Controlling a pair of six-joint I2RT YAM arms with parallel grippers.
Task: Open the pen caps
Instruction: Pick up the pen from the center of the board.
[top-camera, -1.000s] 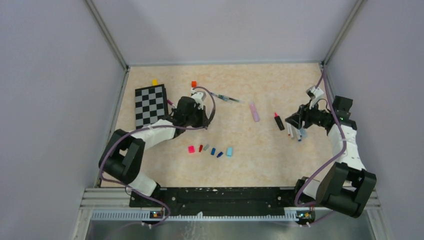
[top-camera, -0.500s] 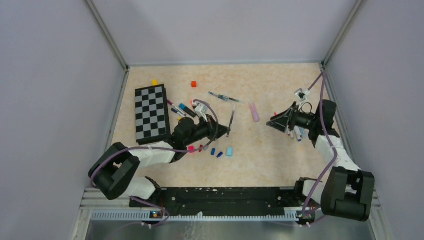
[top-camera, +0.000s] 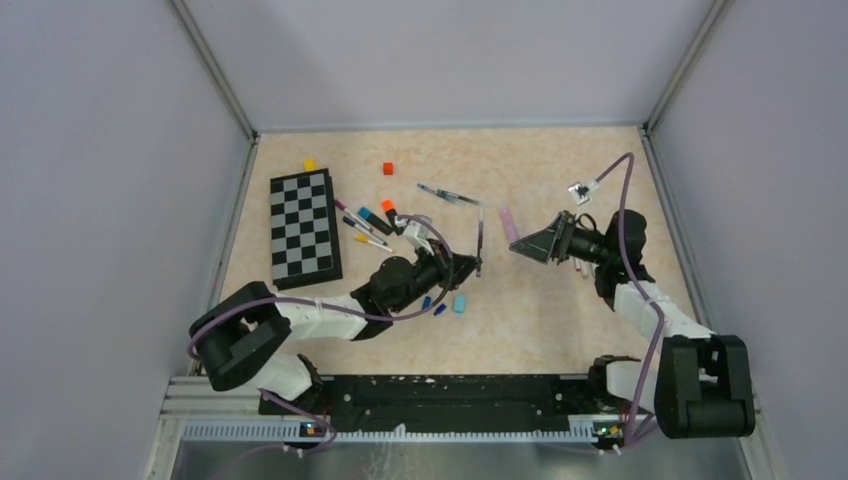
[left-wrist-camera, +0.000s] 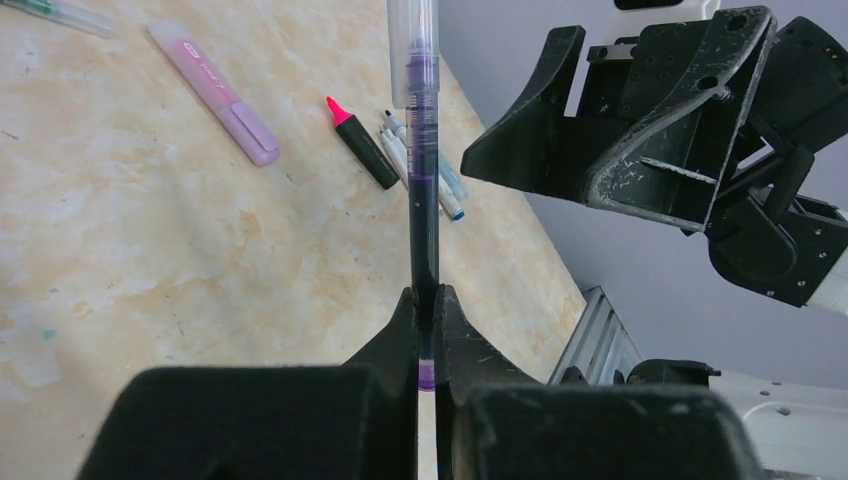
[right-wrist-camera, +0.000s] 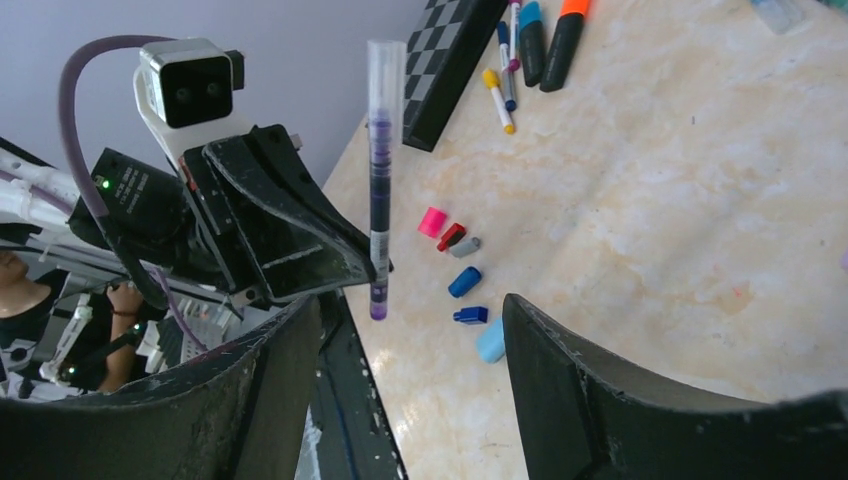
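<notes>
The purple pen (left-wrist-camera: 424, 200) has been carried from beside the checkerboard (top-camera: 303, 228) to mid-table, clamped by its tail in the left gripper (left-wrist-camera: 425, 300), and the right gripper (right-wrist-camera: 415, 300), jaws now spread, has been swung towards its clear cap (left-wrist-camera: 413, 50), which is apparently still seated and ready for pulling.

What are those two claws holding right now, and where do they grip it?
Left gripper pinches the purple pen near its uncapped end; right gripper is open and empty.
</notes>
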